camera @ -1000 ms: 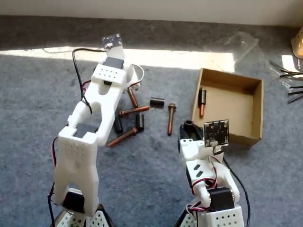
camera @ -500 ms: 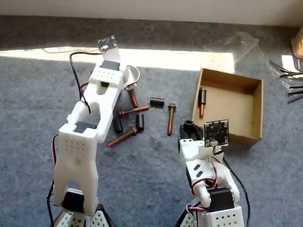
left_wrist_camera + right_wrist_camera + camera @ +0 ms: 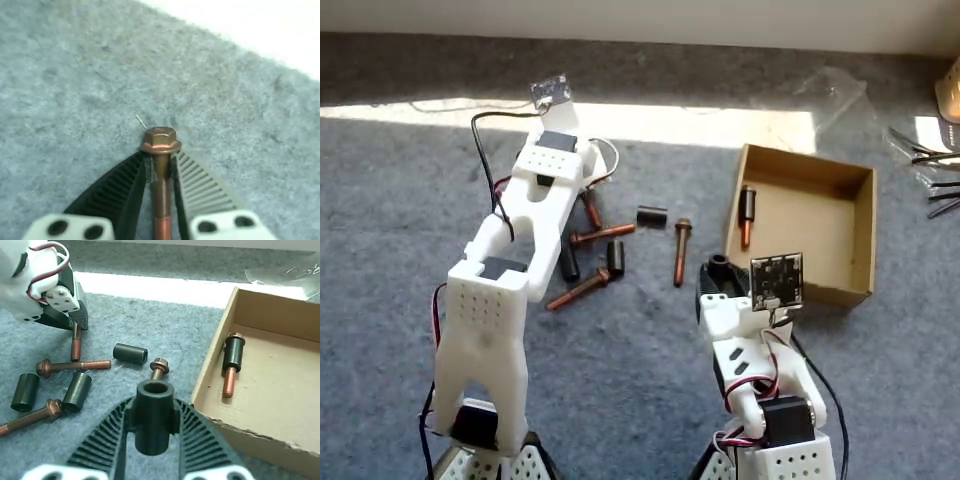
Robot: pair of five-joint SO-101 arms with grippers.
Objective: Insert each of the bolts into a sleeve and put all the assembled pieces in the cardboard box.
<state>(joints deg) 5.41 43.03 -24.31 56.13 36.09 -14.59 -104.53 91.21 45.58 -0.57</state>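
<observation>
- The cardboard box (image 3: pixel 260 305) holds one assembled piece (image 3: pixel 231 360).
- My left pincer (image 3: pixel 160 159) grips a bolt (image 3: pixel 160 140), my right pincer (image 3: pixel 153 407) a sleeve (image 3: pixel 152 432).
- Loose bolts (image 3: pixel 75 365), sleeves (image 3: pixel 130 353) beside it remain.

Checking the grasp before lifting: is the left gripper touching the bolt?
Touching. In the left wrist view the left gripper clamps the bolt, both fingers against its shank.
</observation>
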